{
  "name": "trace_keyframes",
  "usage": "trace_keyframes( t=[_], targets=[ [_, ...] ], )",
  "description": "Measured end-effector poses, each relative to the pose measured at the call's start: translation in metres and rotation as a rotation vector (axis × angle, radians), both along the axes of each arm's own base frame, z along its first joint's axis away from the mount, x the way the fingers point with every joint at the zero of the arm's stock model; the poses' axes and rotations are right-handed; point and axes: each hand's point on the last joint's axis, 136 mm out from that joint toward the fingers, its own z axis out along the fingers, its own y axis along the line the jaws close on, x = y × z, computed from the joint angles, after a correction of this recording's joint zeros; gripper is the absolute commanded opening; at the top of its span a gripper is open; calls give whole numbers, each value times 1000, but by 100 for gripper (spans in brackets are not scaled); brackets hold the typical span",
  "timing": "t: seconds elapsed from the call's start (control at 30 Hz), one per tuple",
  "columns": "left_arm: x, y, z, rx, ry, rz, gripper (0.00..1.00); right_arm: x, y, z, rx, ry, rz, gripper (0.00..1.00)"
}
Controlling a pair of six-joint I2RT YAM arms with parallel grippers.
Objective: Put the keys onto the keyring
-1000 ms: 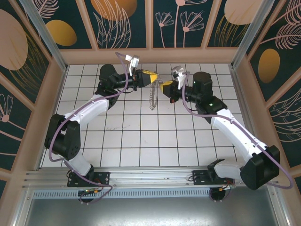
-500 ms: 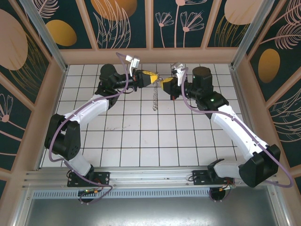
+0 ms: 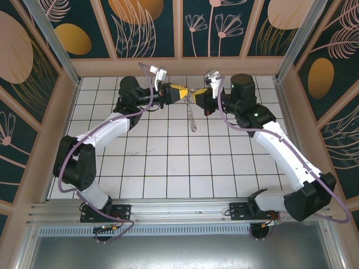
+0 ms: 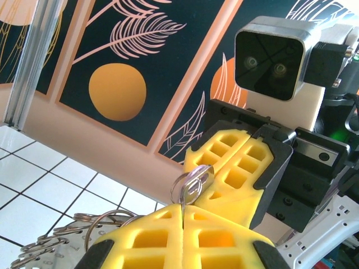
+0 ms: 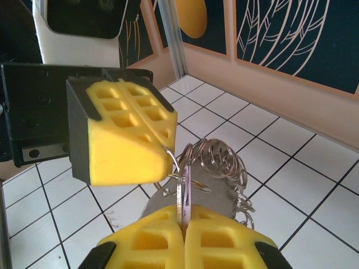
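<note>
High over the back of the table my two grippers almost meet tip to tip. My left gripper (image 3: 186, 93) (image 4: 183, 207) is shut on a thin metal ring of the keyring (image 4: 180, 188). The rest of the keyring, a chain of small rings (image 3: 193, 117) (image 5: 224, 159) with a flat grey tag, hangs below. My right gripper (image 3: 194, 96) (image 5: 184, 210) is shut on the silver key (image 5: 188, 188), edge-on beside that ring. In the left wrist view the key's silver head (image 4: 203, 178) lies against the ring, in front of the right gripper's yellow pads (image 4: 241, 165).
The white tiled table (image 3: 168, 162) lies under the hanging chain. Patterned walls with a peach ledge (image 3: 179, 67) close off the back and both sides. An aluminium post (image 5: 171, 39) stands at the corner. Both arms reach in from the near edge.
My right gripper has moved up a little, its pads still just short of the left gripper's. The hanging chain has swung slightly to the right. The left gripper has hardly moved.
</note>
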Motion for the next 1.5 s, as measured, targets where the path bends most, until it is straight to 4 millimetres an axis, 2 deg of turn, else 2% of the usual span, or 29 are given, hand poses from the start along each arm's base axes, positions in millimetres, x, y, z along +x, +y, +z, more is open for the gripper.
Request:
trace_keyframes(
  t=[0.57,0.87,1.17,1.5],
  targets=[
    [5,1,-2,3,8,22,0,18,8,2,-96,-7,-18,0],
    [6,1,-2,4,13,32,0,22,4,-1,-146,-22,-64,0],
    [7,1,-2,3,15,36,0,17,-3,-6,-158,-23,-89,0],
    [6,1,-2,4,14,32,0,16,-2,-14,-159,-10,-82,0]
  ],
)
